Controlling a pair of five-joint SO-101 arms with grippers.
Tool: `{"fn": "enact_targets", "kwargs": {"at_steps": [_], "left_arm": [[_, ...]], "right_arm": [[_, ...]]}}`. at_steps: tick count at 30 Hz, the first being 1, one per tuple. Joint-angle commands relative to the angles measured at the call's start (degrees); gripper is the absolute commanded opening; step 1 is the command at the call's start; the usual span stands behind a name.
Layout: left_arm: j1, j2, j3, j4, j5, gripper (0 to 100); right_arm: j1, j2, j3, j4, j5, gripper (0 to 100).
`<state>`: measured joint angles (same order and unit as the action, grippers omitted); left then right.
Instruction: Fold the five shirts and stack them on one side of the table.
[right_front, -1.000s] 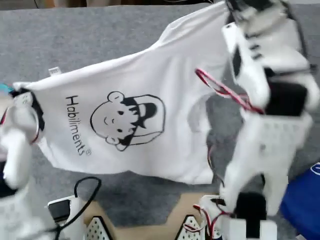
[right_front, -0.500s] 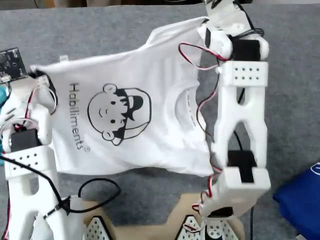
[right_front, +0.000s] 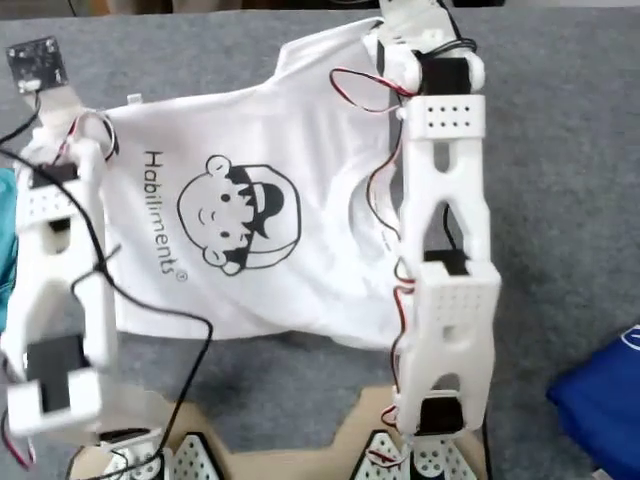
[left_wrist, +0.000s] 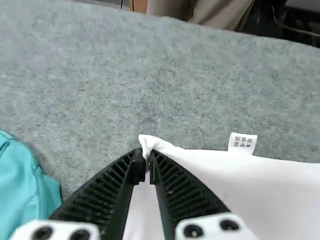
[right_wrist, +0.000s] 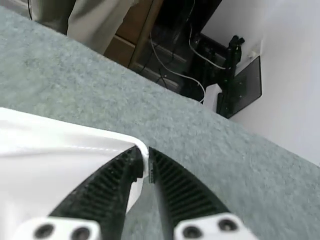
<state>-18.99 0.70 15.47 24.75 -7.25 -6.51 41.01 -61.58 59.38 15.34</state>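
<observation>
A white shirt (right_front: 250, 215) with a black cartoon head print lies spread over the grey table, print side up, stretched between the two arms. My left gripper (left_wrist: 145, 162) is shut on one white corner of it (left_wrist: 150, 145), near a small sewn label (left_wrist: 242, 141); in the high view that arm stands at the left (right_front: 60, 120). My right gripper (right_wrist: 146, 165) is shut on another corner of the shirt (right_wrist: 60, 160), at the far edge of the table in the high view (right_front: 395, 35). A teal shirt (left_wrist: 20, 185) lies beside the left gripper, and a blue shirt (right_front: 600, 395) lies at the near right.
The grey table cloth (right_front: 560, 150) is bare to the right of the right arm. The arms' bases and cables (right_front: 300, 450) sit at the near edge. Furniture and cables (right_wrist: 200, 55) stand beyond the far edge.
The left arm has swung toward the far side and the right arm to the left, dragging the white shirt with them. It has shifted left and away, and its near hem now lies flatter.
</observation>
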Motion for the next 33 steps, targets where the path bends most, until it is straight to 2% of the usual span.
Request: {"fn": "enact_targets", "kwargs": {"at_steps": [1,7,16,26,33], "left_arm": [[0.18,6.99,-13.63,3.6,0.44,2],[0.18,20.09,-33.76,11.96,0.44,2],[3.96,37.23,-62.15,26.73,0.44,2],[3.96,50.07,-84.57,38.51,0.18,2],[4.13,52.09,-91.6,49.58,0.09,2]], "right_arm": [[-0.31,4.53,-10.24,-2.2,-0.44,0.5],[-0.4,12.35,-20.7,-9.14,-0.26,0.5],[-0.13,16.66,-21.67,-19.43,-0.44,0.5],[2.07,17.8,-22.02,-18.55,-0.35,0.5],[1.98,15.43,-22.11,-9.05,-0.18,0.5]]}}
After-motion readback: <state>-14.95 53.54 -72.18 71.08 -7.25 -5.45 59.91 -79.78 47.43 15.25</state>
